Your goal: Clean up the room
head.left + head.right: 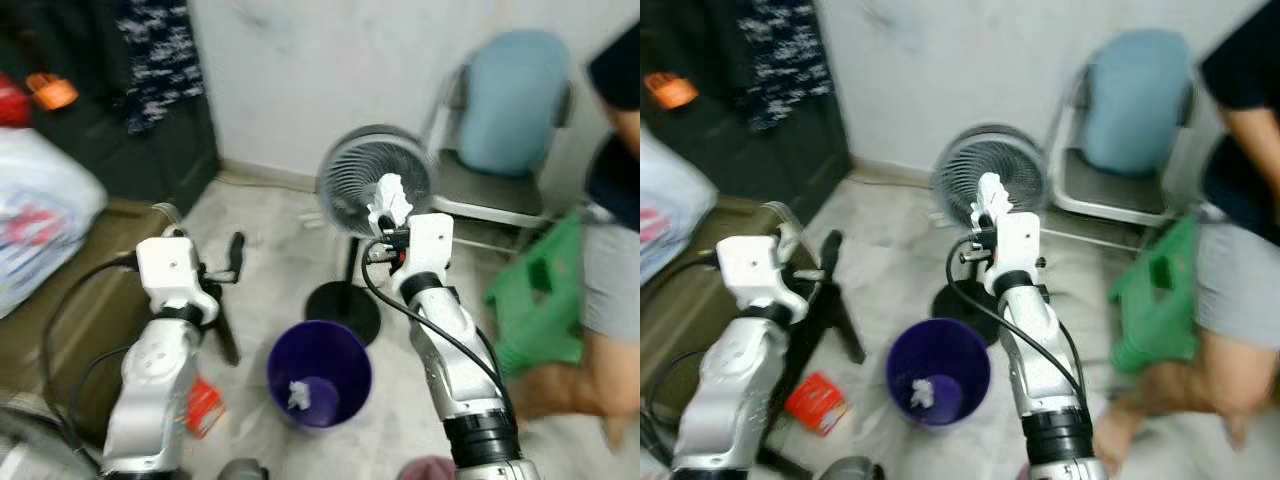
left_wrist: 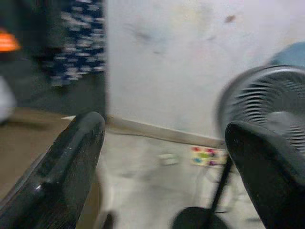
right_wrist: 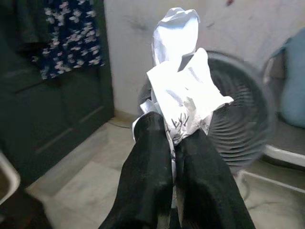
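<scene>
room: pale tiled floor (image 1: 270, 240), white wall behind, dark cabinet (image 1: 150, 110) at 10 o'clock; head views blurred
right gripper (image 3: 174, 143): raised at centre, in front of the fan; fingers (image 3: 147, 176) clamped together on a crumpled white paper (image 3: 178, 90) with dark print, which sticks up above the tips
left gripper (image 2: 167, 152): raised at 9 o'clock, holding nothing; fingers (image 2: 71, 157) wide apart, floor and fan base seen through the gap
bin (image 1: 318, 372): purple, open-topped, on the floor at 6 o'clock between the two arms; one white paper scrap (image 1: 298, 396) lies inside
fan (image 1: 375, 180): grey floor fan at 12 o'clock on a black round base (image 1: 343, 310), just beyond the bin
red packet (image 1: 818, 402): on the floor at 7 o'clock, near the left arm, apart from the bin
chair (image 1: 505, 120): metal frame, pale blue back, against the wall at 1 o'clock
green stool (image 1: 535, 300): at 3 o'clock, just beside a person
person (image 1: 1230, 200): at 3 o'clock, dark top, grey shorts, bare leg; heavily blurred
olive case (image 1: 685, 300): at 8 o'clock, under the left arm
</scene>
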